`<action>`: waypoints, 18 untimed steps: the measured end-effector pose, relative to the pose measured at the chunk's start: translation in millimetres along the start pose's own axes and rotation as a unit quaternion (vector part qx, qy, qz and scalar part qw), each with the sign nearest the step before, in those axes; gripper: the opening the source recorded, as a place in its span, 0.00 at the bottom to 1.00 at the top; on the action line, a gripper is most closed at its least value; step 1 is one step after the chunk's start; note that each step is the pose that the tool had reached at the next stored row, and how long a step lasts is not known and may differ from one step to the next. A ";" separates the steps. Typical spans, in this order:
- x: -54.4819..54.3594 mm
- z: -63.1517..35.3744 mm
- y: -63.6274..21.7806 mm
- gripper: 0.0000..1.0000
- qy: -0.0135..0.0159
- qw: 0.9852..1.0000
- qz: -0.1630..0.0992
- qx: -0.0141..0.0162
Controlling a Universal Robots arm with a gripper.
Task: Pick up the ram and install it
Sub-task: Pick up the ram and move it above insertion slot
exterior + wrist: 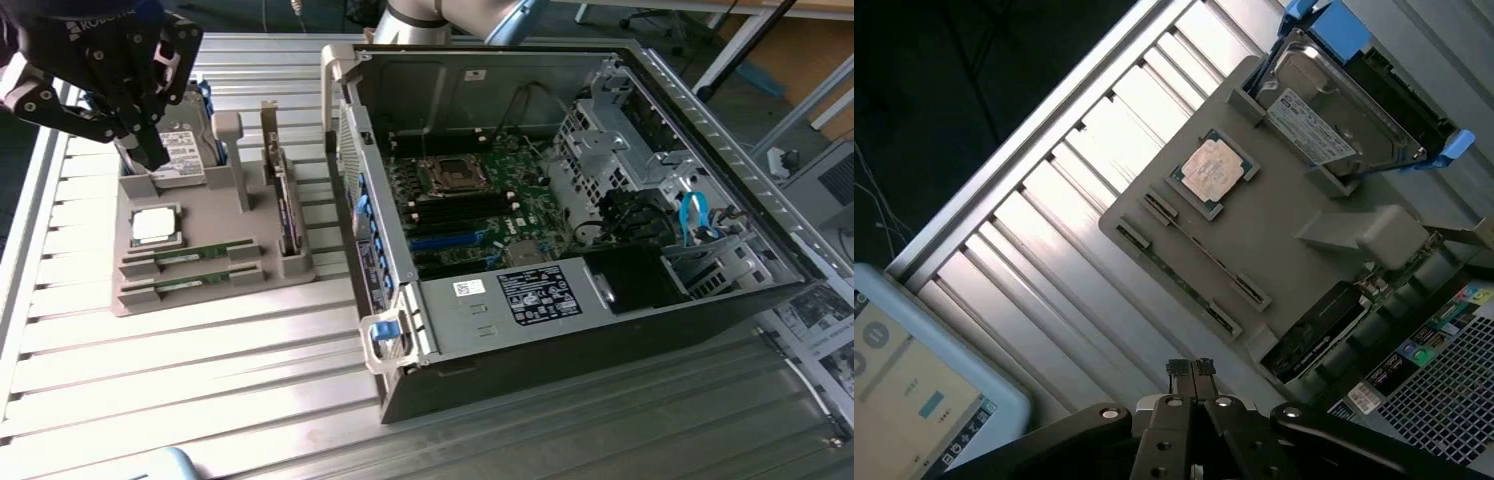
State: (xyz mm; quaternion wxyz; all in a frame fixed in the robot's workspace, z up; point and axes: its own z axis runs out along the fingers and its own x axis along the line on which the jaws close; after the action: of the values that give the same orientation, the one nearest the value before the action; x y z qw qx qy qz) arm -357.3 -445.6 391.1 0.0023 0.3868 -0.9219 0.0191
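Two green ram sticks lie edge-up in the slots of a grey holder, near its front. In the wrist view one ram stick shows as a thin line between two clips. My black gripper hangs above the near end of the holder, roughly over the ram, well apart from the hard drive. Its fingertips are pressed together and hold nothing. The open computer case lies at the exterior view's right, its motherboard exposed.
A square silver CPU rests on the holder beside the ram. The hard drive and an upright expansion card also stand in the holder. A tablet screen lies on the ribbed metal table.
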 end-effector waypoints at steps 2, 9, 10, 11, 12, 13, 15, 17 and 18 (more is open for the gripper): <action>0.0 0.0 0.0 0.11 0.001 1.000 -0.005 0.001; 0.0 0.1 0.0 0.11 0.002 1.000 -0.020 0.003; 0.0 0.1 0.0 0.11 0.002 1.000 -0.022 0.003; 0.0 0.1 0.0 0.11 0.002 1.000 -0.024 0.004; 0.0 0.1 0.0 0.11 0.003 1.000 -0.025 0.004; 0.0 0.2 0.0 0.11 0.003 1.000 -0.028 0.004; 0.0 0.2 0.0 0.11 0.003 0.999 -0.032 0.005; 0.0 0.2 0.0 0.11 0.004 0.999 -0.035 0.005; 0.0 0.2 0.0 0.11 0.004 0.999 -0.036 0.005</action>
State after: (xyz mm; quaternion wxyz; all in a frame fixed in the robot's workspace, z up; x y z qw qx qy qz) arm -357.3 -445.7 390.9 0.0042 0.4202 -0.9071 0.0255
